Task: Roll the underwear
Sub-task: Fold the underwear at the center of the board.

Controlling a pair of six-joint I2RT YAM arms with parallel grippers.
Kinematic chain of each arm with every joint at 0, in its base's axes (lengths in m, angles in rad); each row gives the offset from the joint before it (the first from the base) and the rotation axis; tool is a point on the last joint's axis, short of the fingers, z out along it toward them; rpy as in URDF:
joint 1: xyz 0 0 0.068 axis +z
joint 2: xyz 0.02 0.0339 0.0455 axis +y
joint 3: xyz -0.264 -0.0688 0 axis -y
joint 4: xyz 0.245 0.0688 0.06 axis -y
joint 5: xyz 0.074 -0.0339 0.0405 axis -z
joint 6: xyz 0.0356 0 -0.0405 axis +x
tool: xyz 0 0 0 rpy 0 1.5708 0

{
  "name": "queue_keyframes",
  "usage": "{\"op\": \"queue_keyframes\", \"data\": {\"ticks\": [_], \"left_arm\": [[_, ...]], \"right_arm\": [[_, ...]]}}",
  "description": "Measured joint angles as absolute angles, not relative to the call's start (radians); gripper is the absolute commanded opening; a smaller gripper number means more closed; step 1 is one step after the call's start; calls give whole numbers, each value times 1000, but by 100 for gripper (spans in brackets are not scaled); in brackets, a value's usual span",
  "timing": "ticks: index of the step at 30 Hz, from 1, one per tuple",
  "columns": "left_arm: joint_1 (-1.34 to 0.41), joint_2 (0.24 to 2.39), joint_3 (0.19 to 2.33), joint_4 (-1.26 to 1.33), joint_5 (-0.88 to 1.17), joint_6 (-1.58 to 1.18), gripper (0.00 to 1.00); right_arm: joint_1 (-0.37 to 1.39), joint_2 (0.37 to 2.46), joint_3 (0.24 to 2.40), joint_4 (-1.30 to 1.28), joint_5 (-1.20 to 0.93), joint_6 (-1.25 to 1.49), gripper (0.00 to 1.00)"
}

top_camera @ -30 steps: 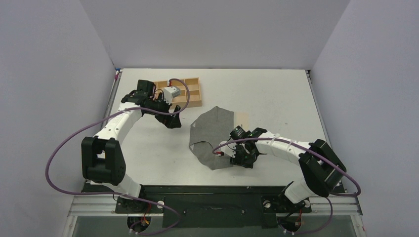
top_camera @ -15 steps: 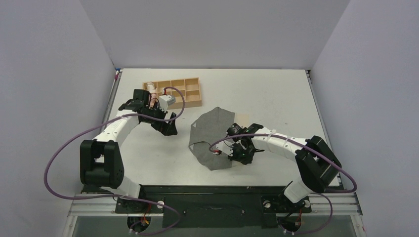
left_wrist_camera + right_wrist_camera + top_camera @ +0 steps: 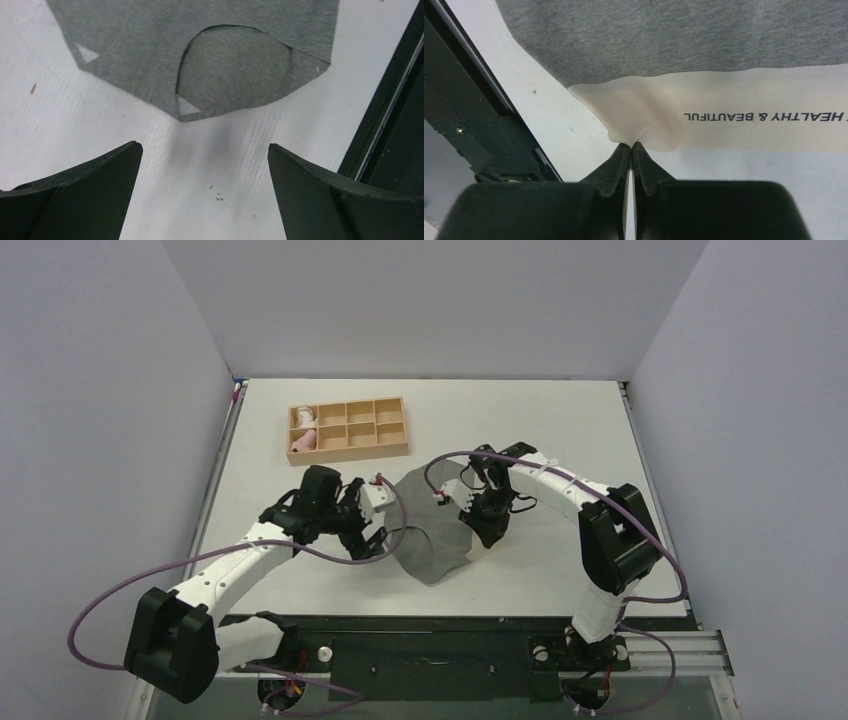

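Bare tabletop (image 3: 580, 430) lies open right of and beyond the underwear (image 3: 430, 540). The compartment tray (image 3: 370, 450) stands back left, well apart. The left arm (image 3: 240, 560) and right arm (image 3: 560, 485) crowd its sides, and a black rail (image 3: 440, 635) bounds the near edge.

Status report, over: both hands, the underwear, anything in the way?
Left hand open, just short of the underwear. Right hand shut on the beige waistband. Wooden tray far back, apart, not in the way.
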State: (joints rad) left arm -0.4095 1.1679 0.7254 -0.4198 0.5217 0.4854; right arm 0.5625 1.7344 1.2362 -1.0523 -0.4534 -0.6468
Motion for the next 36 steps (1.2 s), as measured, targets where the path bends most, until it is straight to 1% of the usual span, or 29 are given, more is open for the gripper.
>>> {"op": "queue_keyframes", "data": {"ticks": [5, 11, 18, 19, 24, 27, 31, 32, 33, 35, 36], "left_arm": [[-600, 1197, 722, -377, 432, 517, 98], [-785, 1315, 753, -339, 339, 529, 100], [-955, 1433, 817, -314, 264, 516, 100], [-978, 1442, 818, -303, 249, 509, 96], [-1066, 1488, 821, -265, 161, 485, 94], [-1088, 1520, 825, -250, 125, 472, 91], [-1097, 1565, 835, -225, 64, 451, 84], [-1098, 1576, 839, -220, 48, 448, 79], [-1098, 1587, 845, -217, 32, 446, 77], [-1098, 1607, 852, -206, 7, 439, 69], [-1098, 1610, 855, -201, -1, 437, 63]], "right_arm": [[522, 1814, 1302, -1100, -503, -651, 0], [513, 1860, 1353, -1127, -547, -646, 0], [491, 1911, 1396, -1139, -573, -627, 0], [487, 1919, 1401, -1139, -575, -622, 0], [469, 1929, 1409, -1142, -577, -612, 0], [464, 1929, 1410, -1142, -577, -609, 0], [458, 1929, 1411, -1142, -578, -607, 0], [458, 1929, 1410, -1142, -578, -606, 0], [458, 1929, 1411, -1142, -578, -606, 0], [458, 1929, 1410, -1142, -579, -606, 0], [458, 1929, 1410, -1142, -580, -606, 0]]}}
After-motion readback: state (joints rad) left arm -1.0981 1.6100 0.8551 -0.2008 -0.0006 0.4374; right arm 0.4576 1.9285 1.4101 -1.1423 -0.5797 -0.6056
